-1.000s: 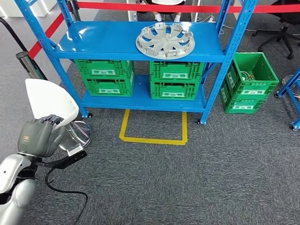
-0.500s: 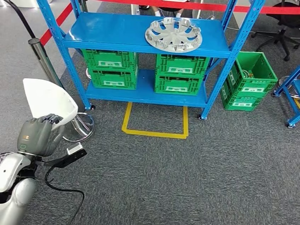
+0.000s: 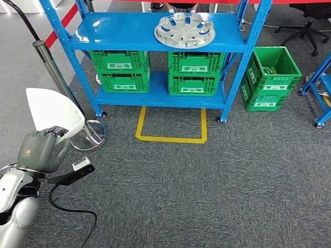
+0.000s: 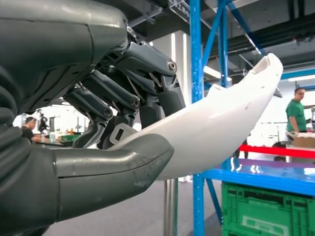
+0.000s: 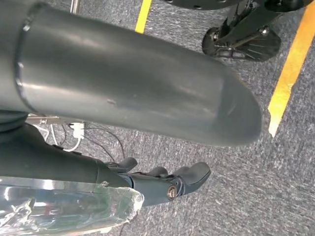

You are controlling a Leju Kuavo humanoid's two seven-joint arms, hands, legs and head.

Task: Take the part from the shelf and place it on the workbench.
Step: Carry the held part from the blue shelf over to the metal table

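- The whole head view slides again: across the last second the blue shelf (image 3: 156, 36) drifts steadily higher in the view, and the yellow floor marking (image 3: 171, 126) goes with it. That is our camera moving, not the things; we judge we are turning or stepping on the carpet.
- The silver wheel cover (image 3: 184, 30) lies flat on the shelf's top board just as before, over the green crates (image 3: 156, 72). Nothing touches it.
- The white part (image 3: 55, 109), a curved shell, rides low at our left side, well apart from the shelf, and keeps its place against our body while the scene shifts.
- Our left hand (image 3: 41, 150) stays clamped on that part: in the left wrist view the thumb (image 4: 111, 169) lies along one face and the dark fingers (image 4: 126, 93) curl over the other.
- Our right hand (image 5: 141, 93) hangs above the carpet, fingers apart, holding nothing.
- So the pick looks done; what remains, we reckon, is carrying the part to the surface.
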